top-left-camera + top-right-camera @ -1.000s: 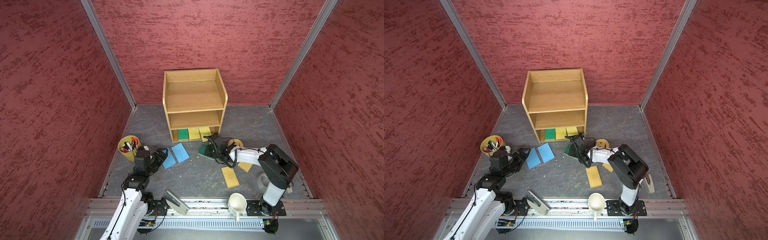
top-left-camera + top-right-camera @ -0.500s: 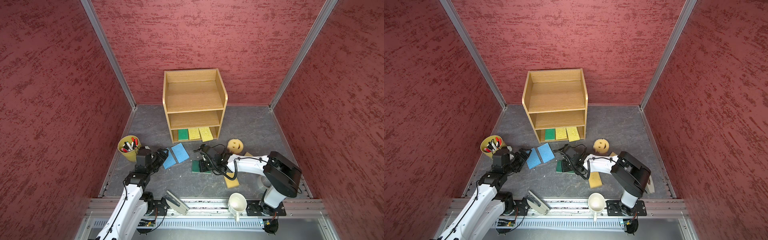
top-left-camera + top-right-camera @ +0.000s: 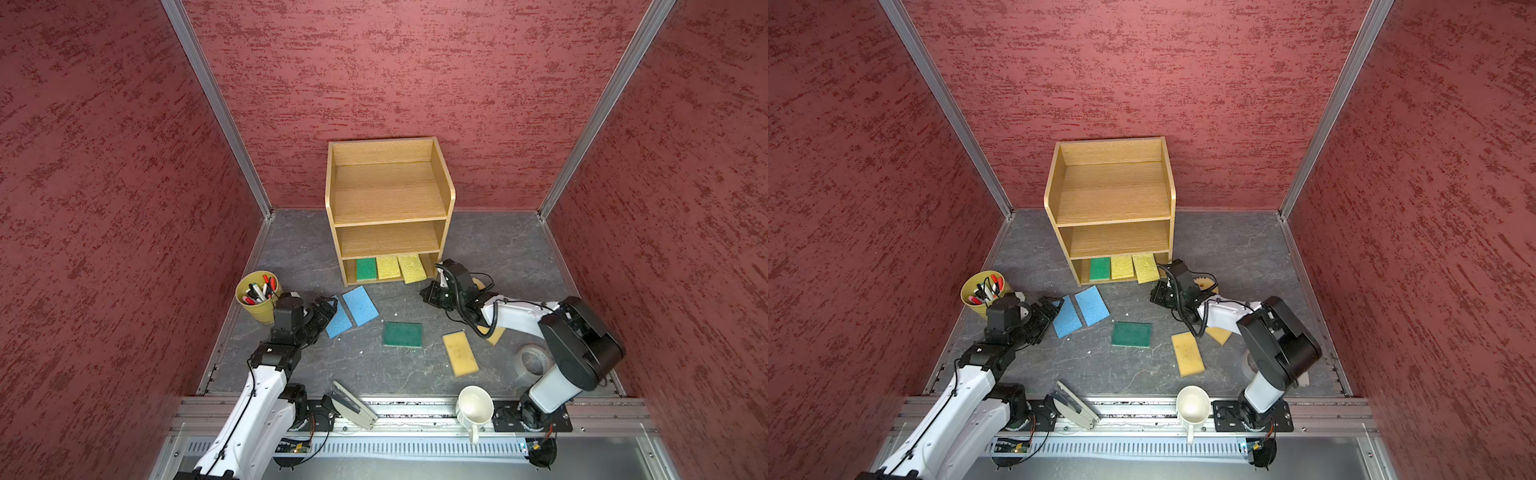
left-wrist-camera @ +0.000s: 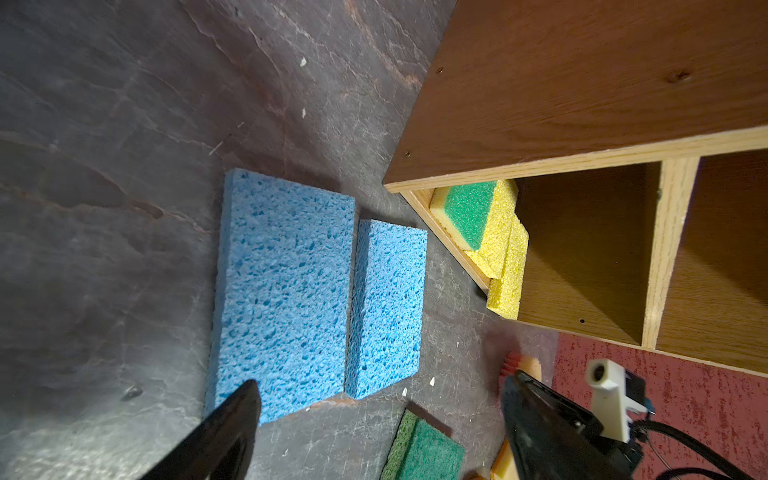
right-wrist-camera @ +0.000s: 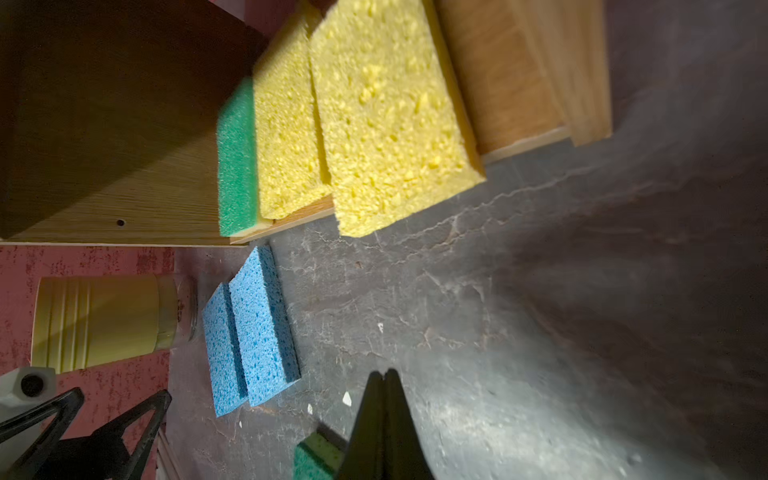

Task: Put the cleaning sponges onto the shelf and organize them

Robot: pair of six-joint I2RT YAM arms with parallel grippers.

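Note:
The wooden shelf (image 3: 388,208) (image 3: 1108,199) stands at the back. Its bottom tier holds a green sponge (image 3: 366,269) and two yellow sponges (image 3: 387,267) (image 3: 411,268), the right one jutting out (image 5: 390,124). Two blue sponges (image 3: 360,305) (image 3: 338,318) lie side by side (image 4: 282,291). My left gripper (image 3: 326,309) (image 4: 380,386) is open at their near ends, empty. A dark green sponge (image 3: 402,334) (image 3: 1131,334) lies mid-floor. One tan sponge (image 3: 459,353) lies free, another (image 3: 492,334) partly under my right arm. The round yellow sponge (image 3: 478,284) is mostly hidden. My right gripper (image 3: 428,295) (image 5: 384,374) is shut, empty.
A yellow pen cup (image 3: 257,297) stands left of the left gripper. A tape roll (image 3: 532,359) lies by the right arm's base. A white mug (image 3: 473,409) and a grey stapler-like object (image 3: 353,405) sit on the front rail. Red walls enclose the floor.
The dark green sponge slid from beside the shelf to mid-floor under the shut right gripper. That gripper then left it and went back toward the shelf's right front corner. The left gripper barely moved.

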